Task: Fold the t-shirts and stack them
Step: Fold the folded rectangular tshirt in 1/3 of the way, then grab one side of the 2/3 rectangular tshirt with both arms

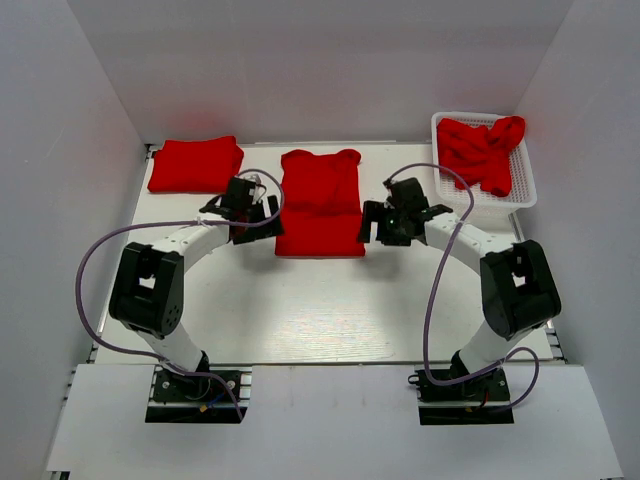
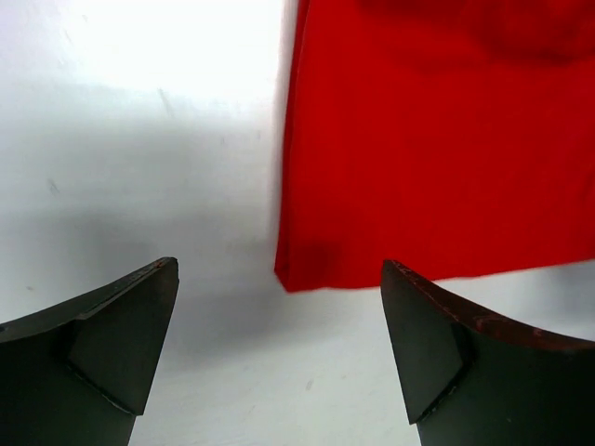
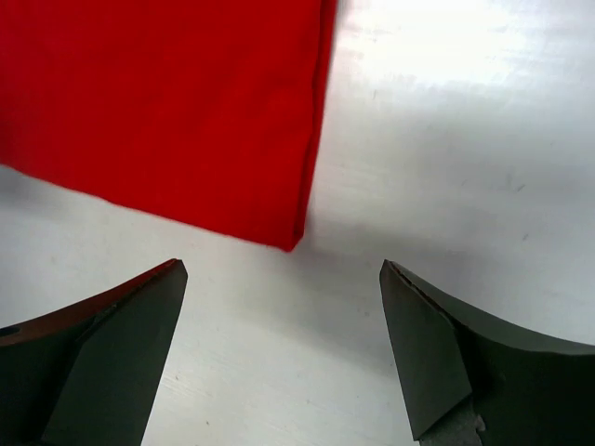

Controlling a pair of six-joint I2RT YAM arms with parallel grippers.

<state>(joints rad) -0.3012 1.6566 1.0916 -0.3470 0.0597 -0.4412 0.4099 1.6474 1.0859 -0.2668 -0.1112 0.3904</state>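
Note:
A red t-shirt (image 1: 320, 203) lies flat at the table's middle, sleeves folded in, collar at the far end. My left gripper (image 1: 262, 213) is open and empty just left of its near-left corner (image 2: 290, 275). My right gripper (image 1: 378, 222) is open and empty just right of its near-right corner (image 3: 290, 240). A folded red t-shirt (image 1: 196, 164) lies at the far left. Crumpled red t-shirts (image 1: 483, 150) fill the basket.
A white mesh basket (image 1: 522, 192) stands at the far right. White walls close in the table on the left, back and right. Bare white table (image 1: 300, 310) lies between the shirt and the arm bases.

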